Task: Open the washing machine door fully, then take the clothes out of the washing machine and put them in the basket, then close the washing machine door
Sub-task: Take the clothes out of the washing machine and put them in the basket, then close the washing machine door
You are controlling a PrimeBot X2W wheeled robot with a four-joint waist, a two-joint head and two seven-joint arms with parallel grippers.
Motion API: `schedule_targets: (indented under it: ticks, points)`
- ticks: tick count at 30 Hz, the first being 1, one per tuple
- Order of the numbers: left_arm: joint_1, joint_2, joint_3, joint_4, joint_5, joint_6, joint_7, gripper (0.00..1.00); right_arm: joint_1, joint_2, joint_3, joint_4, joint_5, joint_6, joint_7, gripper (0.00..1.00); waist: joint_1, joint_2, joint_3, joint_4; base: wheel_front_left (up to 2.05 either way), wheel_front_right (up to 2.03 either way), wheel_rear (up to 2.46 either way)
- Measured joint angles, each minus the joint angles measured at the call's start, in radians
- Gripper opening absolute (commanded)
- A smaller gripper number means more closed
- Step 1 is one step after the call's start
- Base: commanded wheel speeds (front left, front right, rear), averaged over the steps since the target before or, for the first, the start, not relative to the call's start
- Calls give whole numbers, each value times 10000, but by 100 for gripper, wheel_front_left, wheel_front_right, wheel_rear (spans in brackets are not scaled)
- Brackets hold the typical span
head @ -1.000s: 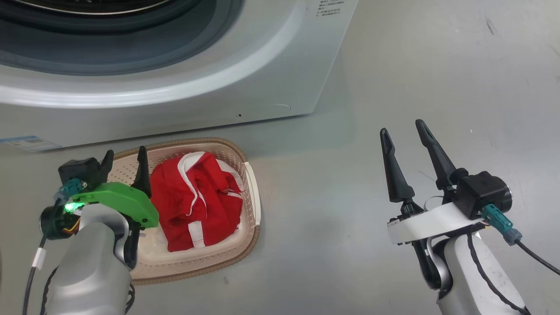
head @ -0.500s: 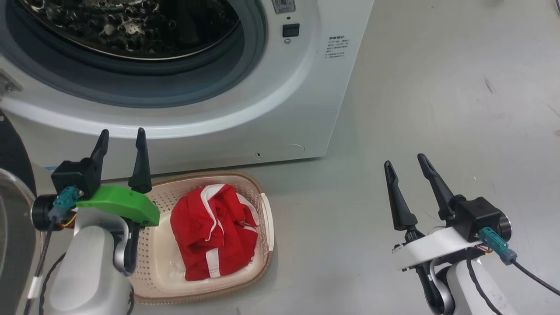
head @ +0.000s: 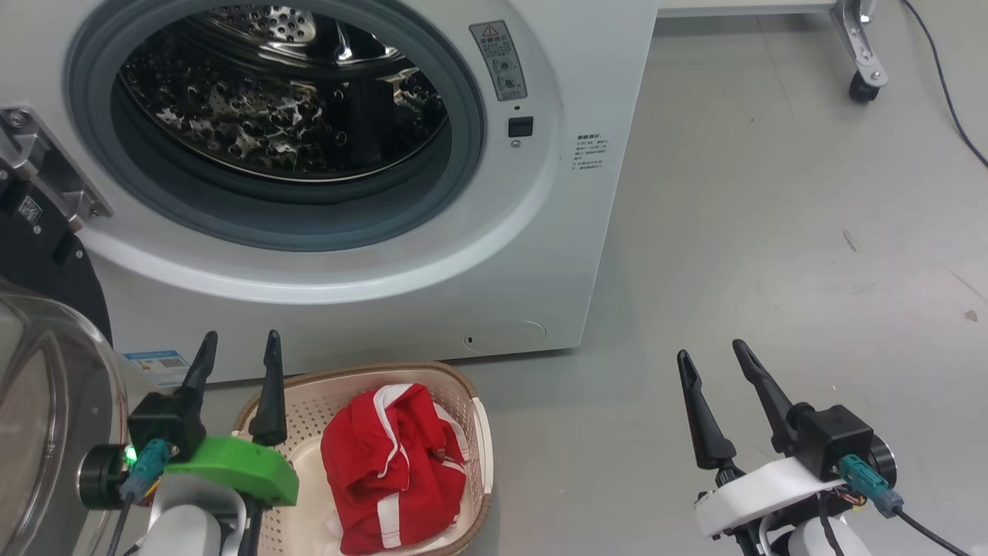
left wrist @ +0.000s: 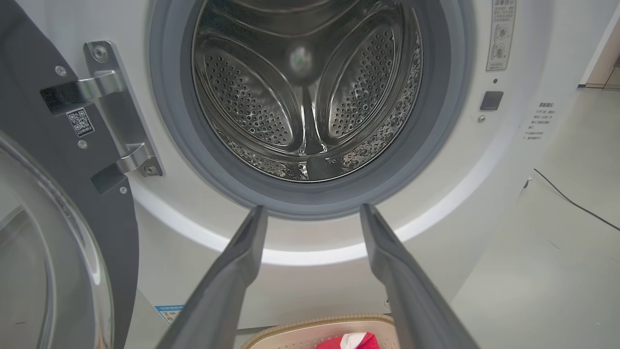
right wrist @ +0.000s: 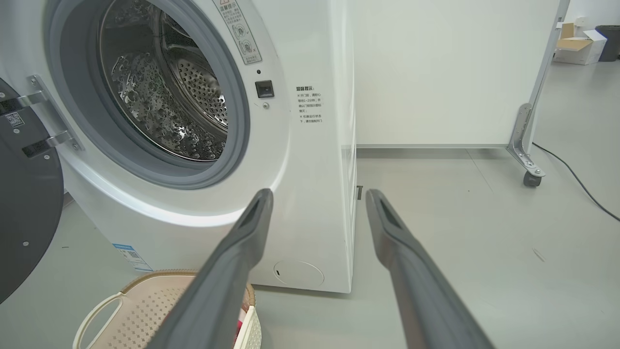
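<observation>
Red white-striped clothes [head: 394, 463] lie in the cream perforated plastic basket [head: 363, 374] near the big white washing machine [head: 587, 232], steel drum [left wrist: 300, 97] seemingly bare, so only closing its round black glass-windowed door [head: 46, 262], open at left, remains; left claw [head: 241, 340] and right claw [head: 711, 351] hang spread, empty.

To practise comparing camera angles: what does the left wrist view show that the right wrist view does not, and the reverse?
Left wrist view, not the right: the left gripper, open, and the door's glass window. Right wrist view, not the left: the right gripper, open, a caster wheel, a cardboard box. Both: the washing machine, its steel drum, the hinge of the washing machine door, the basket.
</observation>
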Motion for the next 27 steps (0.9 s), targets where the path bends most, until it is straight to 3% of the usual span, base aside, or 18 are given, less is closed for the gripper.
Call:
schedule_targets:
  ticks: [12,27]
  points:
    - [2011,-15,-314,-788,36,217,0,100,894,21,-25,35,171,-174,2,100,0,0,-1059,-3,0,0,0]
    - [3224,-17,-545,-1745,35,660,0,100,1242,33,-48,-148,171,-267,2,100,0,0,-1355,116,0,0,0]
